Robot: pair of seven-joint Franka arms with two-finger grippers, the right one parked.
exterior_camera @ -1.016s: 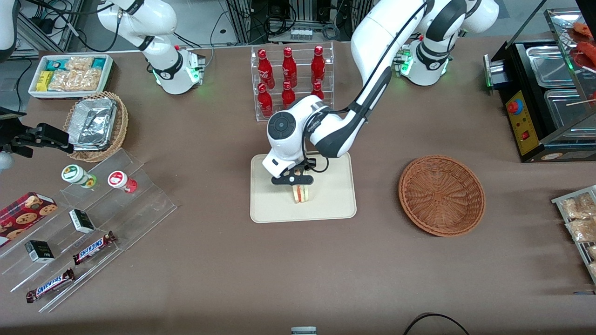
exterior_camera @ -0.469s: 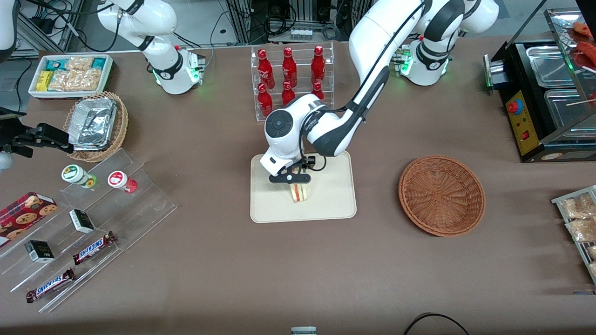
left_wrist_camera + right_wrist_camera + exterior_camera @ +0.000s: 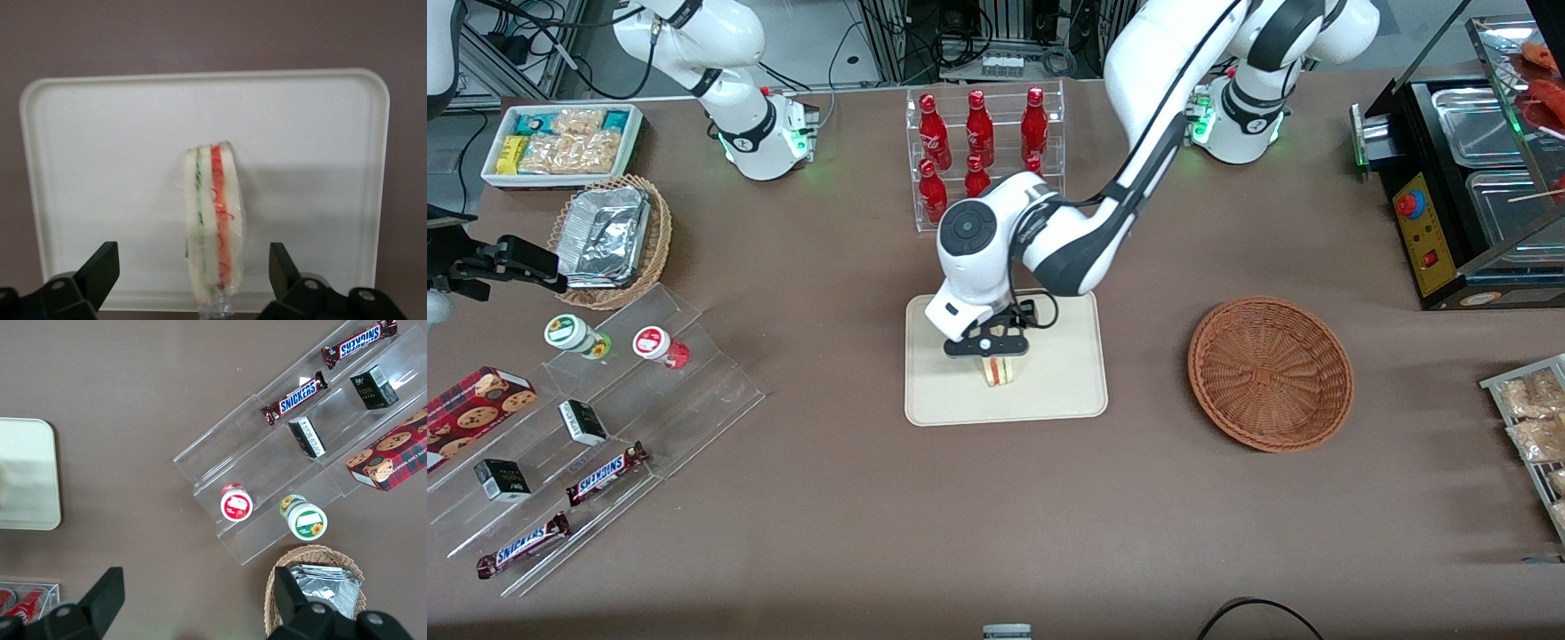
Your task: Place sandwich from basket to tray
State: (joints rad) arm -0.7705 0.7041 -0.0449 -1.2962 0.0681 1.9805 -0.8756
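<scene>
While the sandwich (image 3: 1000, 371) stands on edge on the tray (image 3: 1067, 391), the gripper (image 3: 990, 348) hangs directly above it with its two fingers (image 3: 100, 267) spread wide, one to each side of the wedge and clear of the bread, so the sandwich is released. In the wrist view the sandwich (image 3: 213, 227) shows its filling edge upward (green stripe on one side, red and orange on the other, between pale bread slices) and sits roughly midway along the tray (image 3: 320, 133), close to one long rim. Nothing else lies on the cream tray.

From the front, the basket (image 3: 1270, 373) rests on the brown table (image 3: 871, 516) well apart from the tray, toward the working arm's end, and it holds nothing. A clear rack of red bottles (image 3: 978, 147) stands farther from the front camera than the tray, partly covered by the arm's white wrist housing. Toward the parked arm's end lie a lighter wicker basket with foil containers (image 3: 609, 236) and a clear stepped display (image 3: 605, 436) carrying snack bars and small jars.
</scene>
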